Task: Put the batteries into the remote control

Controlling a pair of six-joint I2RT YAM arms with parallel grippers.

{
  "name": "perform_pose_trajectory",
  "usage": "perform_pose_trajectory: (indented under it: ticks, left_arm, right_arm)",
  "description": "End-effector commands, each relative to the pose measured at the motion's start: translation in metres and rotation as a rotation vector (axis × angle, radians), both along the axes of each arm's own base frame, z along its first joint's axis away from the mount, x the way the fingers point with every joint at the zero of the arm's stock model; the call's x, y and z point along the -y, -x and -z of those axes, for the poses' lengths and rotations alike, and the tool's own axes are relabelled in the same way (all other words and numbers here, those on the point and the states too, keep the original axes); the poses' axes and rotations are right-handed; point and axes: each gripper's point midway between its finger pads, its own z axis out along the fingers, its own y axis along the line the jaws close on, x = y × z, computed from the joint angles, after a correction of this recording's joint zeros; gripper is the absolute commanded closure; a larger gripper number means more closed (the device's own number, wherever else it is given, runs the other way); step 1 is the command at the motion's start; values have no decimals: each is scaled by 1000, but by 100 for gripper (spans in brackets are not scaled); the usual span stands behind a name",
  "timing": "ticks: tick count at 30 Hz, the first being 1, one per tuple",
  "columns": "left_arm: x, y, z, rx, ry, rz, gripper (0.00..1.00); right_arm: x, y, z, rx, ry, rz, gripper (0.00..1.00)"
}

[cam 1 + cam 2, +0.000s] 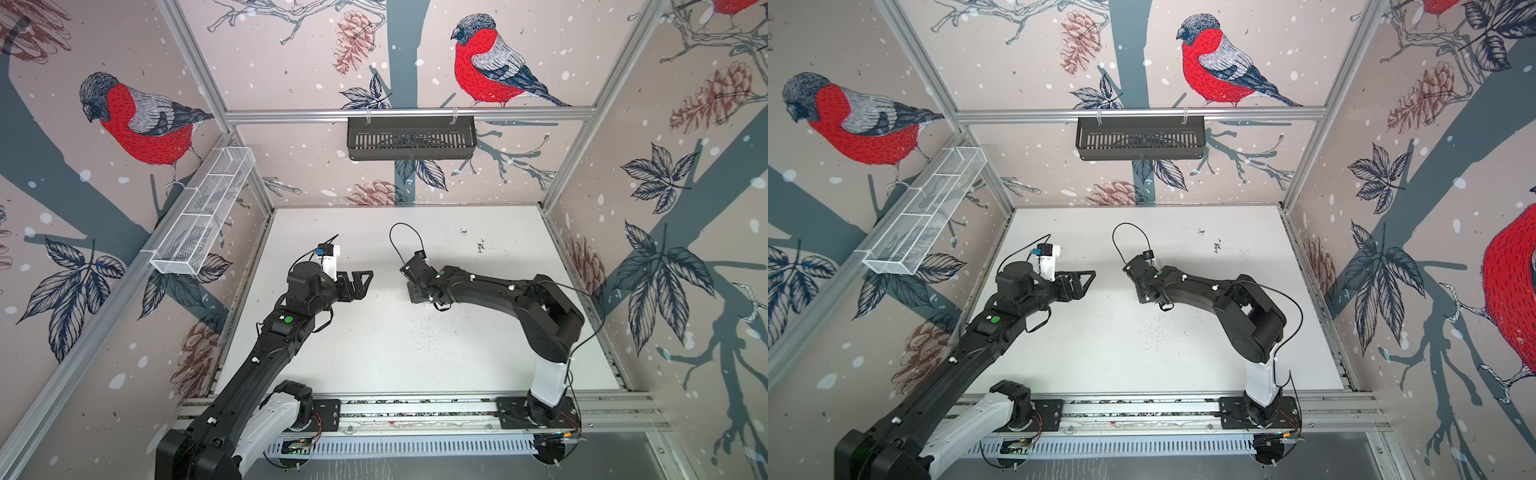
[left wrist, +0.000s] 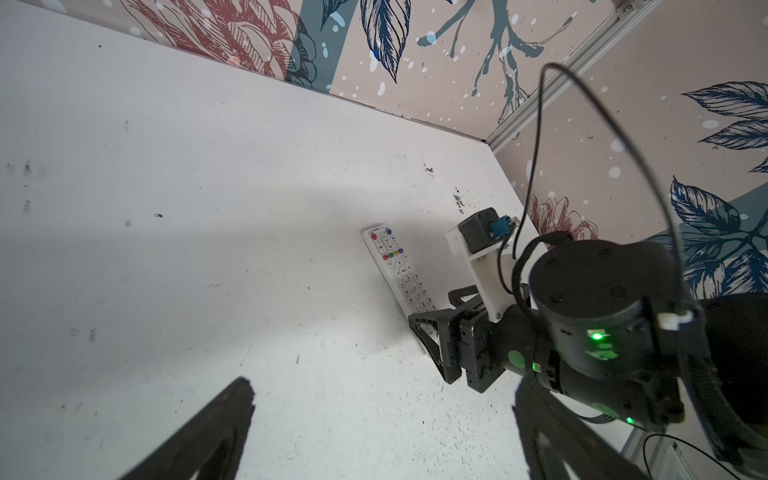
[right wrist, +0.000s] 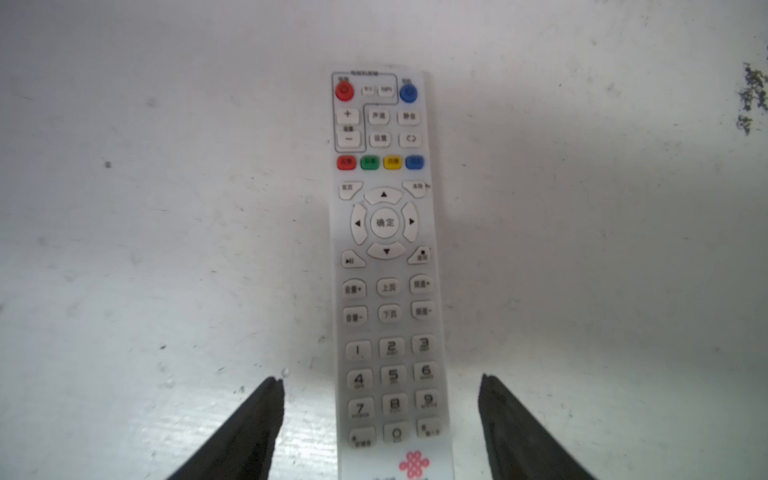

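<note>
At the left of centre in a top view, the left gripper (image 1: 360,283) hung above the white worktop (image 1: 415,353). Its jaws were spread wide, and it held and touched nothing.

Further right, the right arm bent down over the remote control (image 3: 386,257). In both top views the arm hid nearly all of the remote. In the right wrist view the remote ran up the middle of the frame. It lay flat on the worktop with its buttons facing up, the red and blue round buttons at the upper end. Its back and battery bay were underneath, out of sight.

The right gripper (image 3: 380,378) sat at the lower centre of that frame. Its two dark fingers stood apart on either side of the remote's number pad, with a clear gap on each side. They straddled the remote but gripped nothing.

No batteries could be seen in any view.

With the remote lying face up and no loose batteries about, the loading itself looked finished. The step in hand appeared to be leaving the remote on the worktop. The next move would call for the right gripper to lift straight away without brushing the remote's edges.
</note>
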Motion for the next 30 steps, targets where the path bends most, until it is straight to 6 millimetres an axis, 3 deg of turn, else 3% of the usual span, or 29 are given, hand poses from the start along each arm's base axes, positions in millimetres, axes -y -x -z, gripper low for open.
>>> perform_pose_trajectory:
  ticks: [1,3,7,12,17,20,23,26,30]
  left_arm:
    - [11,-2,-8,21,-8,72,3]
    - [14,-6,-4,6,-32,98,3]
    - [20,-15,1,-1,-84,151,2]
    - [0,-41,2,59,-217,36,2]
    - [-53,-72,0,173,-408,-258,2]
    - [-81,-81,7,253,-462,-422,3]
    - [-108,-89,22,280,-482,-573,3]
    - [-134,-93,43,230,-494,-695,3]
    - [-155,-86,60,237,-584,-779,3]
  right_arm:
    - [-2,-2,-20,31,-110,-65,16]
    - [8,-4,-38,68,-173,-94,9]
    - [53,-15,-58,165,-164,-87,0]
    - [114,-32,-80,293,-163,-8,1]
    - [183,-50,-104,494,-180,145,0]
    - [204,-55,-121,643,-125,185,0]
    - [228,-57,-123,749,-18,259,1]
    - [250,-56,-109,780,73,330,1]
    - [259,-51,-96,820,53,347,1]
